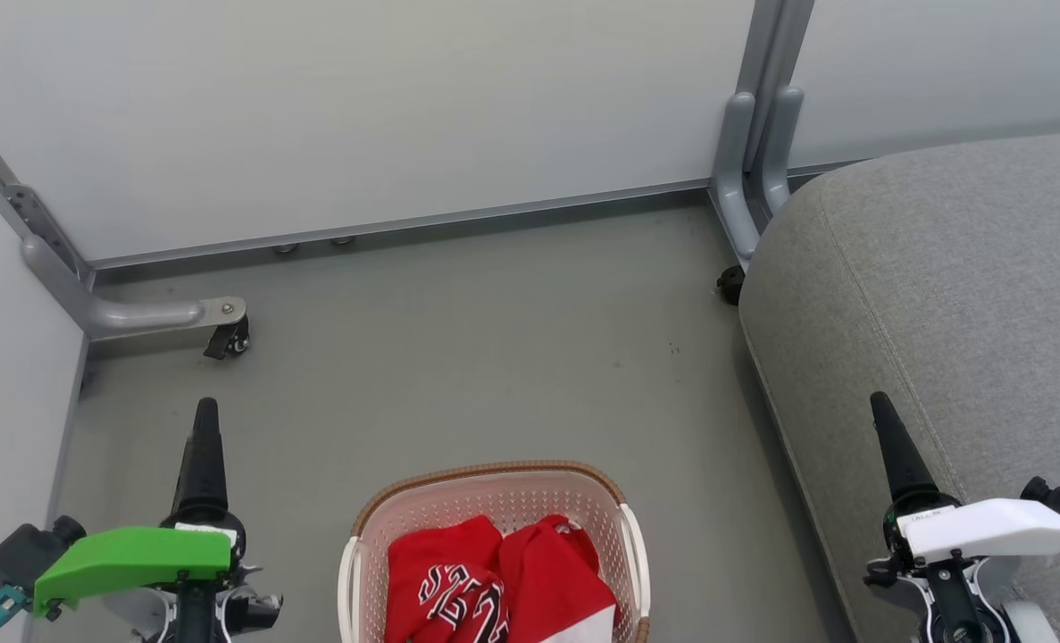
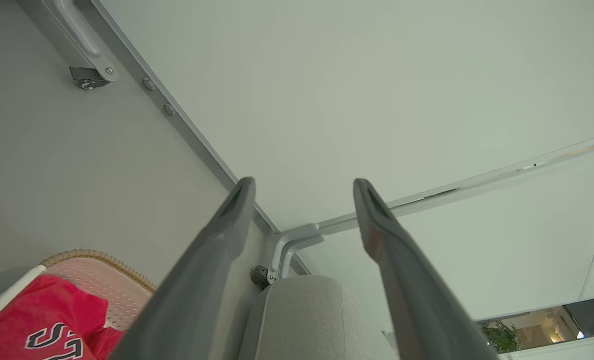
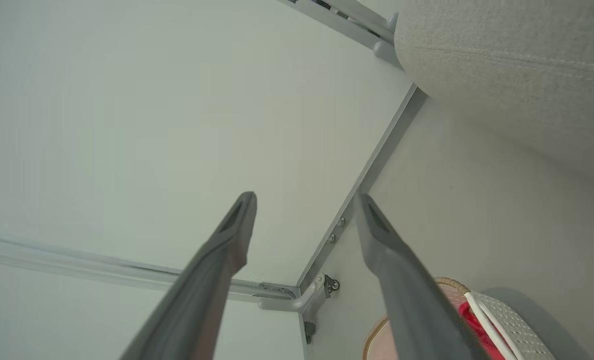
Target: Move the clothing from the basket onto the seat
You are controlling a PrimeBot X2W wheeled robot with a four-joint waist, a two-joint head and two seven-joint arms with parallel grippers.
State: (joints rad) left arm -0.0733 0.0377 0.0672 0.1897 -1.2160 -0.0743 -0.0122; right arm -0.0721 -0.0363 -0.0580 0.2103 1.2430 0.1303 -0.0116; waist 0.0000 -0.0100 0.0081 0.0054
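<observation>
Task looks unstarted. The clothing (image 1: 431, 558) lies in the basket (image 1: 494, 471), w/ none of it on the visible part of the seat (image 1: 940, 268). The basket sits on the floor (image 1: 494, 339) btwn the two arms, low in the head view. The seat is to the robot's right, near the basket but apart from it.

Left gripper (image 1: 204, 429) hangs left of the basket. Right gripper (image 1: 887, 438) is over the seat's near edge. Both have fingers spread wide w/ nothing btwn them, per the wrist views.

Left to do: everything, i.e. grab each garment, carry it over, set it down.

Count:
- 2 garments: jersey (image 1: 449, 598) w/ lettering, shorts (image 1: 556, 572) w/ white panel
- 1 basket
- 1 seat
- 2 grippers
</observation>
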